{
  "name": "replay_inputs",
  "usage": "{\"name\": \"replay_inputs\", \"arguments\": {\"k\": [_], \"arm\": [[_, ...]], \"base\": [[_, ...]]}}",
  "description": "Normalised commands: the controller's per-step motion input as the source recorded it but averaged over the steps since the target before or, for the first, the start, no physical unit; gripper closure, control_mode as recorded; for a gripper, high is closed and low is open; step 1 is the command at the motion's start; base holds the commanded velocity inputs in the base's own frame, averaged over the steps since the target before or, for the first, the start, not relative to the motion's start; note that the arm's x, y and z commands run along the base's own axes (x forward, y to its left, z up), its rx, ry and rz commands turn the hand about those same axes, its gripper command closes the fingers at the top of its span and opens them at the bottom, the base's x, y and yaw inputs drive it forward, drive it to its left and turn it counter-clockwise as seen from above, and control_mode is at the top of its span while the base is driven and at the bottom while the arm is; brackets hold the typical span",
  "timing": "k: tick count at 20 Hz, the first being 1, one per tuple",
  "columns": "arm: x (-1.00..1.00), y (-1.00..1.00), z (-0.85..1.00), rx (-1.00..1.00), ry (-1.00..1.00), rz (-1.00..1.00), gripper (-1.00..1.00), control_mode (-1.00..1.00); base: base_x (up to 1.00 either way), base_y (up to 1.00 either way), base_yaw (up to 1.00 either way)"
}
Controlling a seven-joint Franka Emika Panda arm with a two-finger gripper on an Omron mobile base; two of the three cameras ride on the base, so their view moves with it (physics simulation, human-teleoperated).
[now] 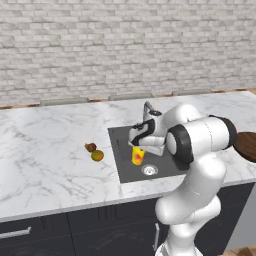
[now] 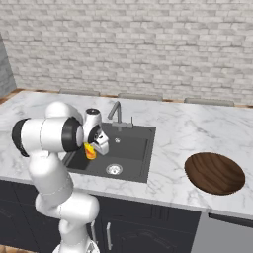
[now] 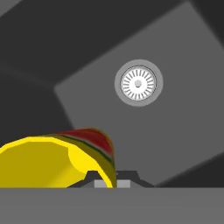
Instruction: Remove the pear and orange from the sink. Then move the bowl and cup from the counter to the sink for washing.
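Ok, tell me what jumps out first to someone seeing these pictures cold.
The bright yellow cup stands out most, held in the gripper above the dark sink, near its steel drain. Next, the wide wooden bowl sits on the marble counter to the sink's right. The pear and orange lie together on the counter left of the sink.

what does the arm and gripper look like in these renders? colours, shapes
Glossy white rounded arm segments with black bands at the joints, thick and tubular. The gripper has a white body with dark fingers; their small dark tips show in the hand view. No cables or markings visible.
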Motion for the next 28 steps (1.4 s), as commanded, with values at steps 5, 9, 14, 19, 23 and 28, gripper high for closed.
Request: {"name": "replay_inputs", "arguments": {"k": [5,9,14,19,23,28], "arm": [[0.31,0.00,-0.24,0.00,0.00,0.00,1.00,-1.00],[0.28,0.04,-0.23,0.00,0.00,0.00,1.00,-1.00],[0.29,0.06,-0.21,0.00,-0.01,0.00,1.00,-1.00],[0.29,0.09,-0.21,0.00,-0.03,0.00,1.00,-1.00],[0.29,0.09,-0.22,0.00,0.00,0.00,1.00,-1.00],[0.28,0.10,-0.23,0.00,0.00,0.00,1.00,-1.00]], "base": [[0.00,0.00,0.00],[0.00,0.00,0.00],[0.00,0.00,0.00],[0.00,0.00,0.00],[0.00,0.00,0.00],[0.00,0.00,0.00]]}}
